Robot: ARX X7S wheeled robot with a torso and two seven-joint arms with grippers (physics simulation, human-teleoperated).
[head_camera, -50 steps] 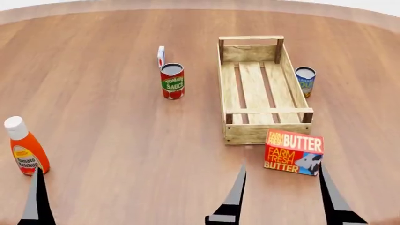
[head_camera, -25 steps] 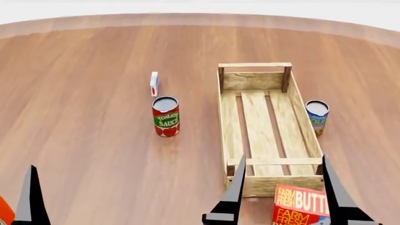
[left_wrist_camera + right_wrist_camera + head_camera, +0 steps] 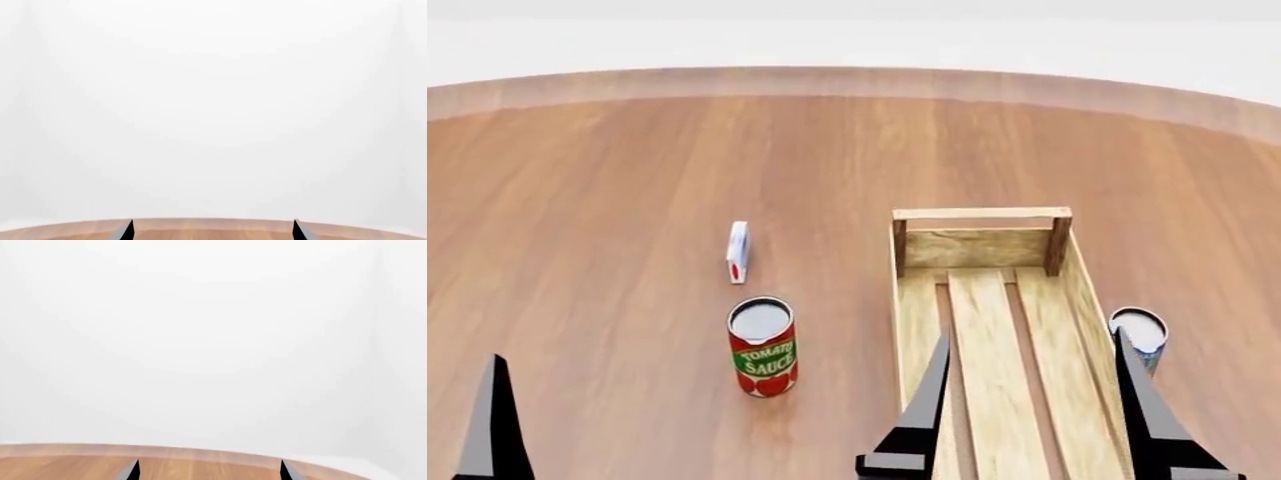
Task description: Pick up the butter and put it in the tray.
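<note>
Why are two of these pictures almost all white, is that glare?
No glare: both wrist views face a blank white backdrop past the round brown wooden table, with only dark pincer tips showing. The head view is sharp and evenly lit, with faint shadows.

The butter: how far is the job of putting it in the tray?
Nothing looks done. The tray holds only bare slats, and the butter is in no current view. Nothing is in hand: the right gripper is open and empty over the tray, the left gripper also open. Finding, grasping and placing all remain.
</note>
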